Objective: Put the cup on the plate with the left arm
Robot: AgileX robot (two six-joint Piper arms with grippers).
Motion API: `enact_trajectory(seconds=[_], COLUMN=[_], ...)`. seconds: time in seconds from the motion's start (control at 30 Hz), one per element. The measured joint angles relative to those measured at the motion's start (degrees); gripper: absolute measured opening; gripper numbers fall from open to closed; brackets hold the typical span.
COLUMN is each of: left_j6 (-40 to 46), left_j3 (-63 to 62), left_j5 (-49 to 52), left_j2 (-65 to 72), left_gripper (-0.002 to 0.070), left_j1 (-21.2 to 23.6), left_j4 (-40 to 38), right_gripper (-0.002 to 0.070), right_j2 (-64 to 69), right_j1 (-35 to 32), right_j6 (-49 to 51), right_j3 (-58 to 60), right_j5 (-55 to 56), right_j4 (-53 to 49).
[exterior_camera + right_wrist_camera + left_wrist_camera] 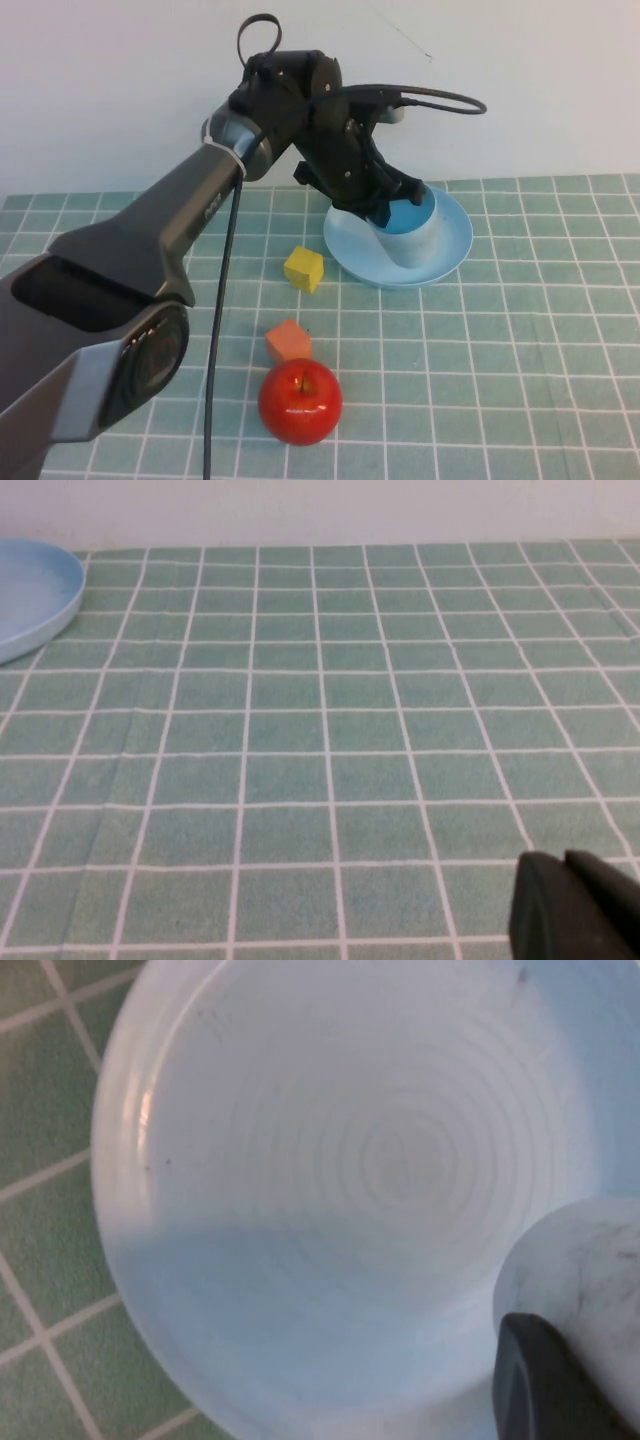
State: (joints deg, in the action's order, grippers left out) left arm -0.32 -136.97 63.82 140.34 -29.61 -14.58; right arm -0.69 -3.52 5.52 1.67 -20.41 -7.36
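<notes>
High view: left arm (150, 250) over plate (450, 250)

no words, brand marks, numbers or signs can be read in any view. the left arm (150, 240) carries a faint light mark on its dark side panel, well back from the left gripper (385, 205) — too blurred to make out. the cup (410, 225) at that gripper, the plate (445, 255) under it — both are plain.
</notes>
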Motion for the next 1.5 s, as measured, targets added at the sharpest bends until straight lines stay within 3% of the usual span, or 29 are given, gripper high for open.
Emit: enact_trajectory(seconds=[0.17, 0.4, 0.57, 0.73, 0.87, 1.0, 1.07, 1.17, 1.23, 1.5], left_j6=[-1.43, -2.44, -3.07, -5.38, -6.30, -7.28, -9.09, -10.49, -10.64, -10.22], left_j3=[-2.85, -3.30, -3.39, -3.66, -5.64, -9.38, -11.22, -13.21, -13.83, -14.31], left_j5=[-2.37, -5.52, -6.96, -7.92, -7.42, -5.14, -4.10, -2.64, -2.07, -4.22], left_j2=[1.02, 2.00, 3.98, 4.37, 3.48, 1.06, -0.63, -3.76, -6.47, -17.03], left_gripper=[0.0036, 0.0137, 0.0253, 0.0432, 0.0498, 0.0431, 0.0342, 0.0140, 0.0060, 0.0003], left_j1=[-0.35, -0.35, -0.35, -0.35, -0.35, -0.35, -0.35, -0.35, -0.35, -1.98], left_j4=[1.15, 6.55, 6.81, 7.58, 9.03, 13.24, 16.50, 20.29, 21.35, 18.35], right_gripper=[-0.0002, -0.0002, -0.0002, -0.0002, -0.0002, -0.0002, -0.0002, -0.0002, -0.0002, -0.0002], right_j2=[0.00, 0.00, 0.00, 0.00, 0.00, 0.00, 0.00, 0.00, 0.00, 0.00], right_j1=[0.00, 0.00, 0.00, 0.00, 0.00, 0.00, 0.00, 0.00, 0.00, 0.00], right_j6=[0.00, 0.00, 0.00, 0.00, 0.00, 0.00, 0.00, 0.00, 0.00, 0.00], right_j3=[0.00, 0.00, 0.00, 0.00, 0.00, 0.00, 0.00, 0.00, 0.00, 0.00], right_j5=[0.00, 0.00, 0.00, 0.00, 0.00, 0.00, 0.00, 0.00, 0.00, 0.00], right_j4=[0.00, 0.00, 0.00, 0.00, 0.00, 0.00, 0.00, 0.00, 0.00, 1.89])
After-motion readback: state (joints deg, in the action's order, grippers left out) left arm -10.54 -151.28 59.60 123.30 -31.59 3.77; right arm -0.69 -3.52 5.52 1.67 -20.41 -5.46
